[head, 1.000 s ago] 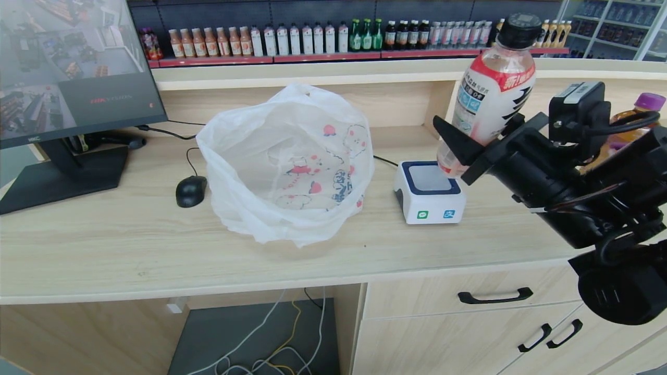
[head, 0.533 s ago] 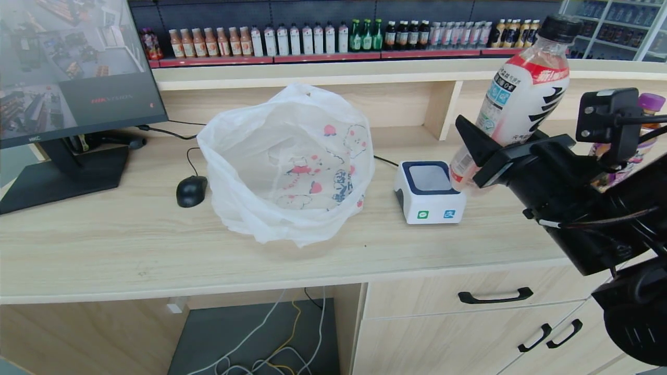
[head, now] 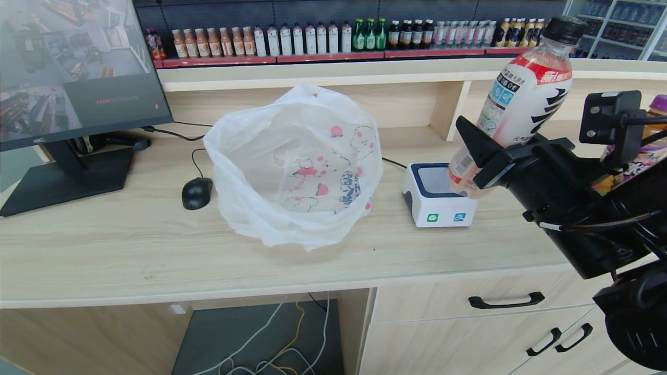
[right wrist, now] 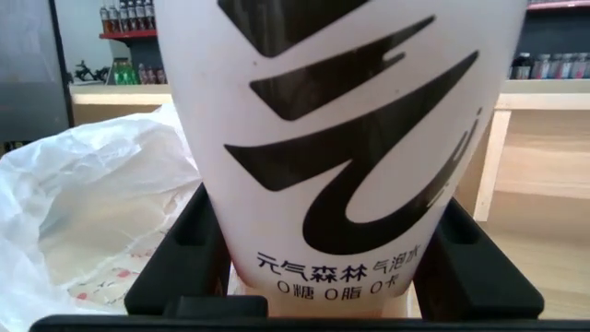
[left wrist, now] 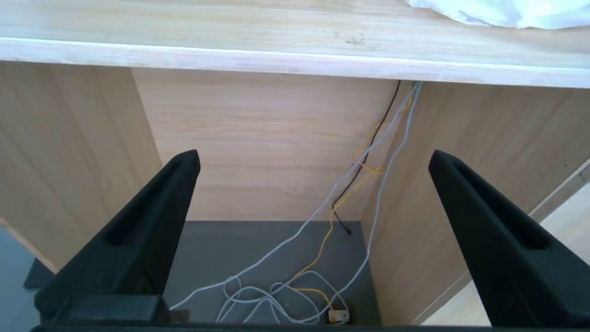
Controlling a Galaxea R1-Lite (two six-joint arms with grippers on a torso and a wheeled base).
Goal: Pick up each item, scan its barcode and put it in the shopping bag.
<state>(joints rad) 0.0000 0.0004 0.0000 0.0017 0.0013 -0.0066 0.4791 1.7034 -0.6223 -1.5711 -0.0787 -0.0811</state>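
Observation:
My right gripper (head: 500, 156) is shut on a clear drink bottle (head: 516, 99) with a black cap and a white, red and black label. The bottle leans, its base just above the right edge of the white barcode scanner (head: 439, 202) on the counter. In the right wrist view the bottle (right wrist: 341, 138) sits between my black fingers (right wrist: 180, 254). The white shopping bag (head: 294, 166) with cartoon prints stands open left of the scanner. My left gripper (left wrist: 323, 249) is open in front of the counter edge, facing the cable space, holding nothing.
A monitor (head: 78, 67) on a black stand is at the counter's far left, a black mouse (head: 197, 192) beside the bag. A purple-capped bottle (head: 646, 146) stands behind my right arm. Drawers (head: 505, 302) sit under the counter; a shelf of bottles (head: 338, 39) lines the back.
My right arm carried the bottle from over the scanner to the right, tilting it further; it is still moving. The head camera shifted slightly.

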